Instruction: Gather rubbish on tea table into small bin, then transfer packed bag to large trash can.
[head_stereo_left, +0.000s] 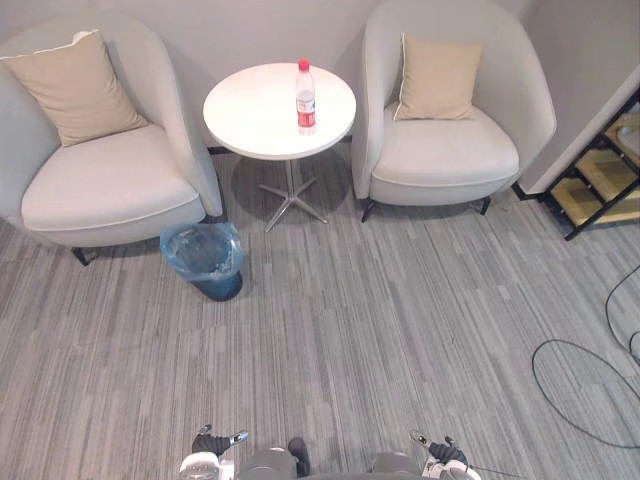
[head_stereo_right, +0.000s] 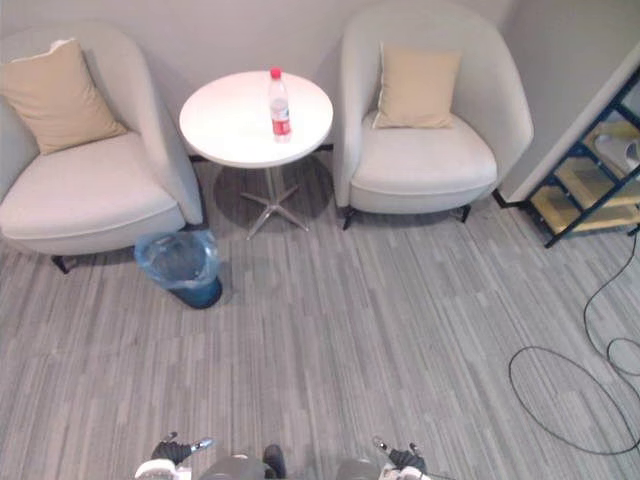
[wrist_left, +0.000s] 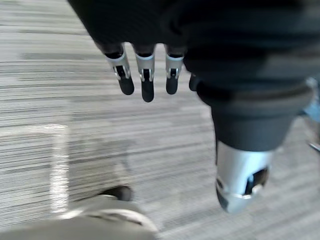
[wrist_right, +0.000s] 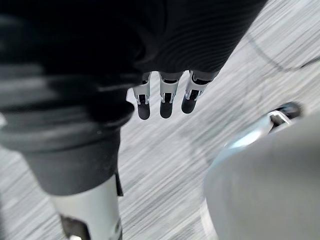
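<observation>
Bottle (head_stereo_left: 306, 97) standing on tea table (head_stereo_left: 250, 110), small bin (head_stereo_left: 218, 285) sitting near-left. L hand (wrist_left: 145, 75) & R hand (wrist_right: 166, 95) hanging w/ fingers relaxed, empty.

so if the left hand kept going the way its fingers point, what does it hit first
Probably the grey carpet: the left hand points its straight fingers down at it, nothing between, though depth is unclear.

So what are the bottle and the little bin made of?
The bottle looks like clear plastic: see-through, with a red cap. The small bin seems to be dark plastic, lined with a thin, crinkly blue bag.
</observation>
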